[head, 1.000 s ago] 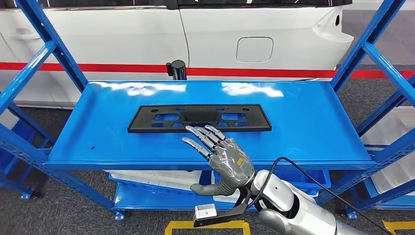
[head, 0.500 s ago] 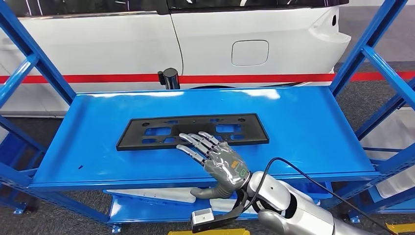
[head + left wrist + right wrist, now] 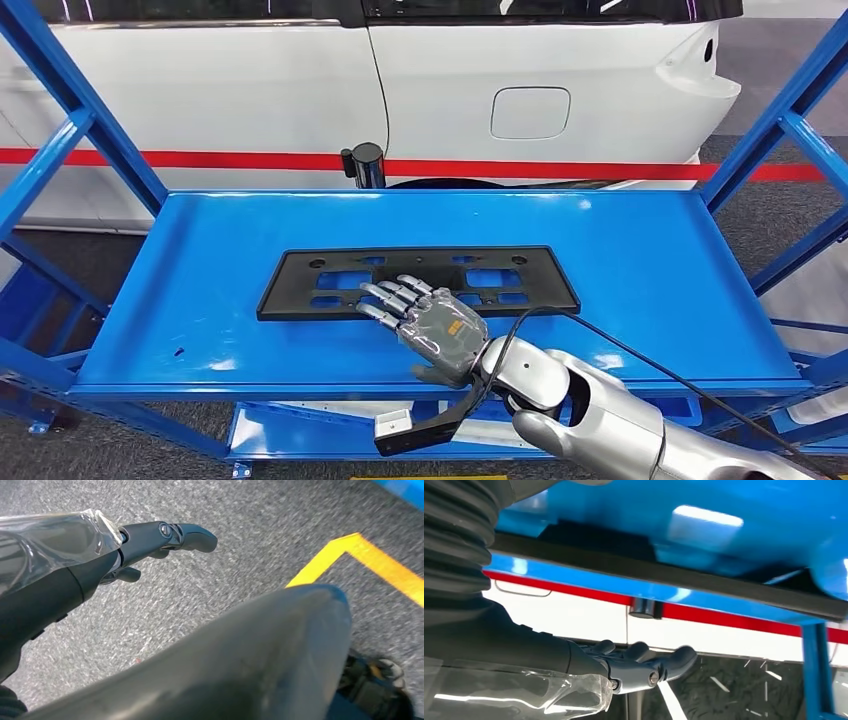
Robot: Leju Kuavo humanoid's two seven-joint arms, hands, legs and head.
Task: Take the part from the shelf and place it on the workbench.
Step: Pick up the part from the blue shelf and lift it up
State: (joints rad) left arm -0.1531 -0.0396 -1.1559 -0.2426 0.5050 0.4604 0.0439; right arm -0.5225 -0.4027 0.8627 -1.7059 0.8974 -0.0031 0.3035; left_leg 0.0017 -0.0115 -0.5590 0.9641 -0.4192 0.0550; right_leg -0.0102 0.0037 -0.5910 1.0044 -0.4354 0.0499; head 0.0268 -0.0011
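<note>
One flat black rectangular plastic plate with cut-out windows [image 3: 420, 283] lies lengthwise on the glossy blue metal shelf [image 3: 650, 270], near its middle. The right robot hand [image 3: 425, 318] reaches over the shelf's front edge, fingers spread and extended, fingertips over the plate's near edge, grasping nothing. The left robot hand [image 3: 150, 542] hangs above grey floor with one yellow line [image 3: 360, 562], fingers loose, holding nothing. One white car [image 3: 450, 90] stands behind.
</note>
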